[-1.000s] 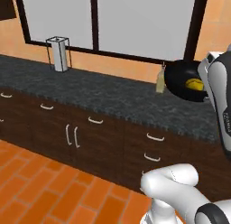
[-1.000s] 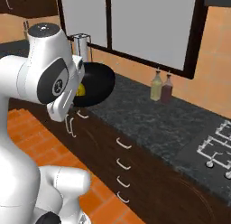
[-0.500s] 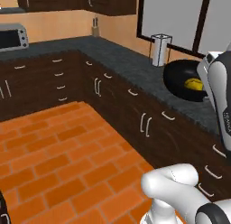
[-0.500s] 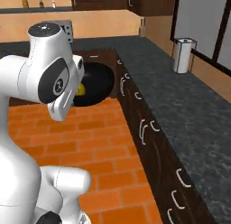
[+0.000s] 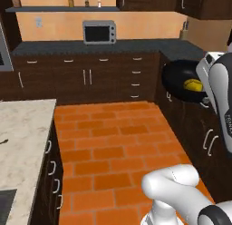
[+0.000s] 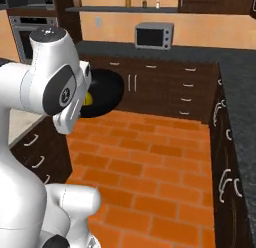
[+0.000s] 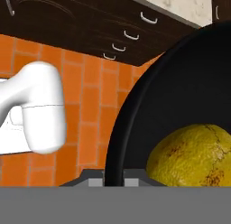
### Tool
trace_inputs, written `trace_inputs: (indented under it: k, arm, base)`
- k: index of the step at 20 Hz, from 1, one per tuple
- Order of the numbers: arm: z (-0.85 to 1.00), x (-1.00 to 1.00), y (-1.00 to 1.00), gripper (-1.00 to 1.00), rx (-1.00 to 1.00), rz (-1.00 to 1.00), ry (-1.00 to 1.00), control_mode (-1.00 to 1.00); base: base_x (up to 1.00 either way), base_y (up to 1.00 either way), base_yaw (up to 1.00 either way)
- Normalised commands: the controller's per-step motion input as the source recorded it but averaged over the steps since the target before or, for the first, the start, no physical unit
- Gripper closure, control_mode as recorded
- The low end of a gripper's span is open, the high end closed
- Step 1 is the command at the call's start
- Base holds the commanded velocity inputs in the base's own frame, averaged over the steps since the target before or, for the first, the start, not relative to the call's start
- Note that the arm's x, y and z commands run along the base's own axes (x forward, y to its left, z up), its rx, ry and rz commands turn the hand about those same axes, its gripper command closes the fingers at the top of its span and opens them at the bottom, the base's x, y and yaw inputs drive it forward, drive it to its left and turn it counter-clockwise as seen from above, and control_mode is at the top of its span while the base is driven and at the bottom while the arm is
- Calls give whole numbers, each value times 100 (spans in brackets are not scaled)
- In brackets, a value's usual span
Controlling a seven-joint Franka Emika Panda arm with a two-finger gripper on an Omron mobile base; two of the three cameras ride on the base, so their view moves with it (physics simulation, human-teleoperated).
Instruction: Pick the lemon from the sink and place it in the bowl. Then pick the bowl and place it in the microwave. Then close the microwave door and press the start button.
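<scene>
Carrying the bowl (image 5: 183, 81) toward the microwave (image 5: 99, 32) — lemon (image 5: 193, 85) already inside, resting low against the bowl's wall; held up off any counter, over the brick floor (image 5: 108, 142), beside the dark cabinets (image 5: 190, 115) on the right. End effector (image 7: 113, 179) narrowed onto the bowl's rim, one fingertip each side of the black edge in the hand view; a thin pinch, so likely little margin against the bowl swinging.

To do this step well:
- keep the bowl as level as the wrist allows; seems tipped in the base views, lemon sitting near the lower side — a sharper tilt could roll it out;
- hold the grip as it is; no loosening mid-carry;
- drive the base smoothly, no abrupt turns; a rim pinch probably slips under a jerk;
- keep the bowl's far edge apart from the cabinet fronts and their handles during the approach;
- aim for the small grey unit on the far counter (image 6: 165, 51), well apart at present; not the tall steel oven (image 6: 27, 27) at the left of the right base view;
- check the door before reaching in — looks closed from here.
</scene>
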Motion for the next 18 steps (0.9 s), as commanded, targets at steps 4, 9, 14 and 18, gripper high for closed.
trace_inputs:
  k: [4,9,14,18]
  arm:
    - [0,0,0,100,0,0,0,100]
    - [0,0,0,100,0,0,0,100]
    - [0,0,0,100,0,0,0,100]
    - [0,0,0,100,0,0,0,100]
  base:
    - [100,-26,41]
    - [100,-37,46]
    - [100,-40,50]
    - [100,-56,57]
